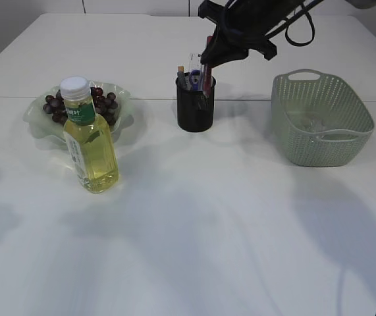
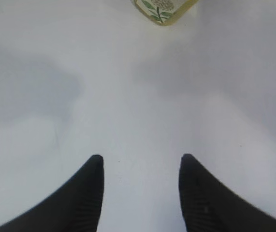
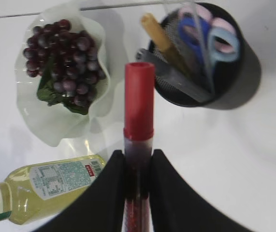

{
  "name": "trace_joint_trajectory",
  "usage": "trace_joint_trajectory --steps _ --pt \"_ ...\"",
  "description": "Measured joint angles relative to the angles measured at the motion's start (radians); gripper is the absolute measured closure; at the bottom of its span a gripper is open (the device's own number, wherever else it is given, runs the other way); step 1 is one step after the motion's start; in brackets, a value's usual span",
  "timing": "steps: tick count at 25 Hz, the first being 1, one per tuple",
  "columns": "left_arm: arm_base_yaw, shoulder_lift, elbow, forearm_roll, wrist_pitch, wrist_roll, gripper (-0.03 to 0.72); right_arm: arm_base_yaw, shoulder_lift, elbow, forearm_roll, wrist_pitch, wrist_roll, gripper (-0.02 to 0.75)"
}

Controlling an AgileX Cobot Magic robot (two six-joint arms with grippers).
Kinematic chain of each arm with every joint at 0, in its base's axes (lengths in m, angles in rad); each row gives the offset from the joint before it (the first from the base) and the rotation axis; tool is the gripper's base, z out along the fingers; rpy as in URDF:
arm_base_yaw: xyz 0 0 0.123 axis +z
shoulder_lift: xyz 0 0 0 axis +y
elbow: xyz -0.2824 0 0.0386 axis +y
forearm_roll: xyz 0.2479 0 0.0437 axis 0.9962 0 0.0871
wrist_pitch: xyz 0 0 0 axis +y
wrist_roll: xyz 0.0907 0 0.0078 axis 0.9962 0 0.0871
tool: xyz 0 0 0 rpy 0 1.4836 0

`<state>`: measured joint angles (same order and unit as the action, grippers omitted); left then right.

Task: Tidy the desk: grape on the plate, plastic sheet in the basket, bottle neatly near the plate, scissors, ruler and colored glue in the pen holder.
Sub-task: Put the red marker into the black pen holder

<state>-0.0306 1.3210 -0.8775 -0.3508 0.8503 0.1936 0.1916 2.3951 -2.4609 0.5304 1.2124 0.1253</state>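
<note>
The right gripper [image 3: 138, 166] clamps the red glue stick [image 3: 138, 108] just above the pen holder [image 1: 195, 105]; the last item awaits lowering and release. Left gripper [image 2: 140, 166] stands open, far from the holder

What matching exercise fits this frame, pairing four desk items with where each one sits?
Items:
1. grapes
2. bottle
3. scissors
4. red glue tube

Places:
A. in the black pen holder
B. clamped in the right gripper
C. on the plate
D. upright on the table, in front of the plate

Pairs: 1-C, 2-D, 3-A, 4-B
</note>
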Motion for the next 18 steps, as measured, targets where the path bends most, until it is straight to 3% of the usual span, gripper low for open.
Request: trace_joint_trajectory --steps 8,18 --pt "0.0 0.0 0.0 0.001 0.004 0.0 0.316 -0.004 0.0 0.0 0.191 -0.193 -0.466 0.596" --pt "0.0 0.0 0.0 0.001 0.025 0.0 0.316 -0.004 0.01 0.0 0.263 -0.367 -0.85 0.596"
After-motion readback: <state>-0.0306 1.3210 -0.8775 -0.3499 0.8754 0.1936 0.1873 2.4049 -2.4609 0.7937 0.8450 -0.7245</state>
